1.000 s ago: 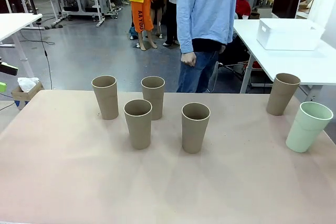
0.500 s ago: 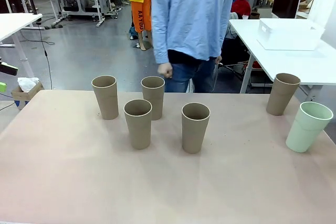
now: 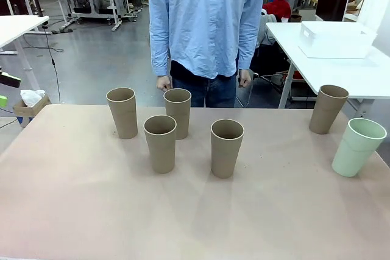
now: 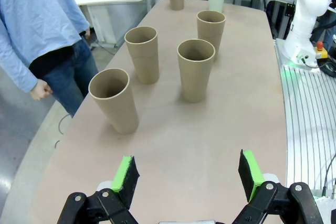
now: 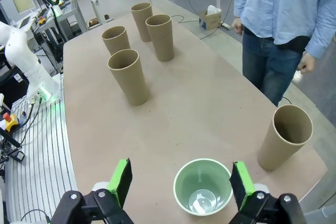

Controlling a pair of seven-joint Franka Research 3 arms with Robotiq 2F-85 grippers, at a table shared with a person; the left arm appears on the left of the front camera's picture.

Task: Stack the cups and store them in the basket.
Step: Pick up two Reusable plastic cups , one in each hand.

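**Status: nothing gripped, nothing stacked**

Left gripper: fingers wide apart, holding nothing. Four brown cups stand upright ahead of it, none touching it.

Right gripper: likewise spread. The mint cup stands upright between its pads in the wrist view, with a fifth brown cup near beside it.

The basket sits apart on a side table at far right. A person stands at the far edge.

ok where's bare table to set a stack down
Bare: the near strip of table, and the gap between the middle tan cup and the right tan cup. Crowded: among the four clustered tan cups on the left.
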